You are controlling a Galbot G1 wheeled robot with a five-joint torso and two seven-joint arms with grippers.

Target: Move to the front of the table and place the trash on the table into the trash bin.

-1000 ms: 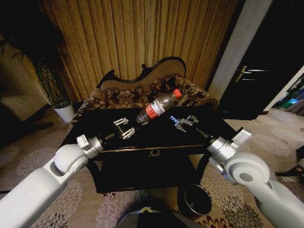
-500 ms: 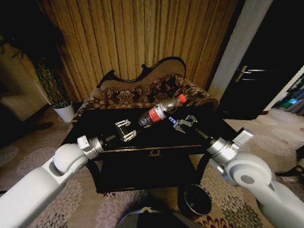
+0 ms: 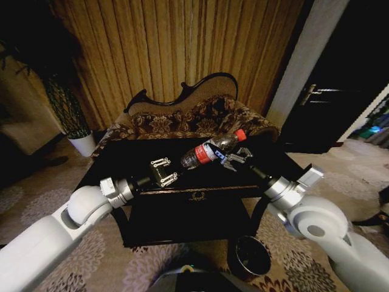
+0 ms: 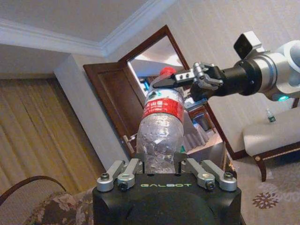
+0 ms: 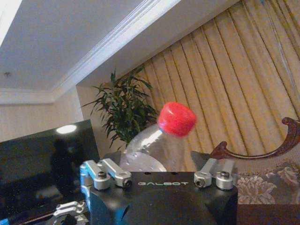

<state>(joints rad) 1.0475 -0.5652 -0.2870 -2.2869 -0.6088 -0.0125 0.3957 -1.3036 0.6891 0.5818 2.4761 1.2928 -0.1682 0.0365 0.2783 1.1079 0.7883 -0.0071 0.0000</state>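
Note:
A clear plastic bottle with a red label and red cap hangs tilted above the glossy black table. My left gripper is shut on the bottle's base. My right gripper stands open at the bottle's upper end, its fingers on either side of the neck just below the cap. In the left wrist view one dark finger of the right gripper crosses the neck. The trash bin stands on the carpet by the table's front right leg, below my right arm.
A floral sofa with a curved back stands right behind the table. A potted plant in a white pot is at the far left. A dark door is at the right. Patterned carpet lies around the table.
My left gripper has carried the bottle to the right and a little lower, so its neck now sits between the right gripper's fingers. The right gripper has barely moved.

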